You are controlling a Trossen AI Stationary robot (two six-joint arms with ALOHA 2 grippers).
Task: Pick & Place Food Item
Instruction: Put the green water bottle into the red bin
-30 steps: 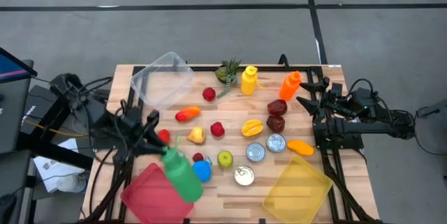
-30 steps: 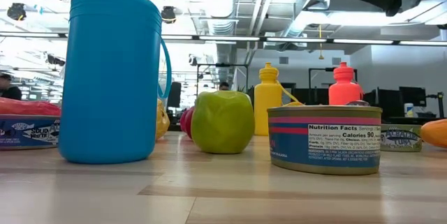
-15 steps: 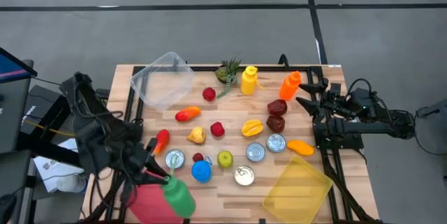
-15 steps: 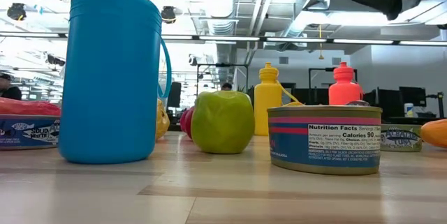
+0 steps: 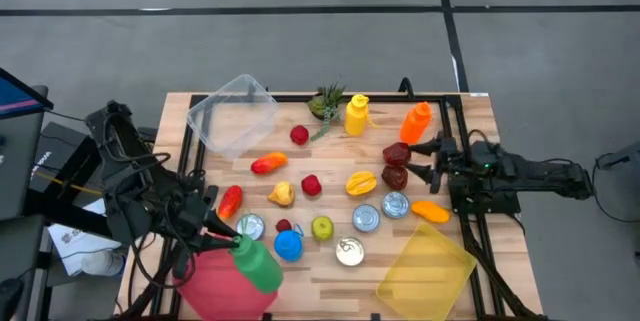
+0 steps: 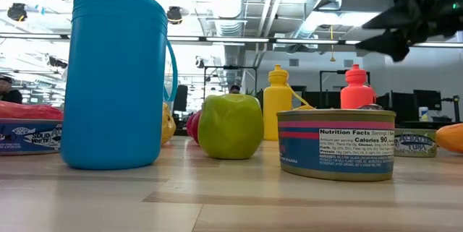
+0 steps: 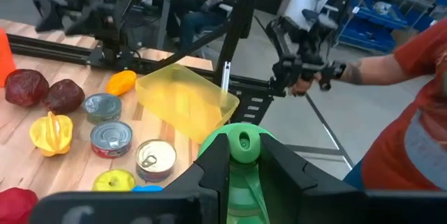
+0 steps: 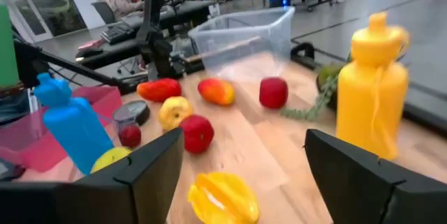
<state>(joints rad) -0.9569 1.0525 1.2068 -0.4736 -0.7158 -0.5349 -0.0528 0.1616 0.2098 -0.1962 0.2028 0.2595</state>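
My left gripper (image 5: 236,245) is at the table's near left, shut on a green bottle (image 5: 257,266) that hovers over the red container (image 5: 212,291). Food lies mid-table: a red pepper (image 5: 230,201), a green apple (image 5: 322,227), a yellow star fruit (image 5: 361,181), two dark red fruits (image 5: 396,154), several cans and a blue bottle (image 5: 288,245). My right gripper (image 5: 412,158) is open at the right, level above the table beside the dark red fruits, with nothing between its fingers (image 8: 150,168). My left gripper pinches the green bottle's cap (image 7: 243,142) between its two fingers (image 7: 213,172). The fingers come nearly level from the table's left side. The bottle sits tilted over the red container; whether its base touches the container I cannot tell.
A yellow container (image 5: 425,266) lies at the near right and a clear container (image 5: 232,113) at the far left. Yellow (image 5: 356,114) and orange (image 5: 415,121) bottles and a small plant (image 5: 325,103) stand at the far edge. A person shows beyond the table (image 7: 412,112).
My left arm has swung toward the table's near left edge, uncovering the red pepper and a can; the green bottle has stayed in its fingers over the red container. My right gripper has come down and a little toward the dark red fruits, still open.
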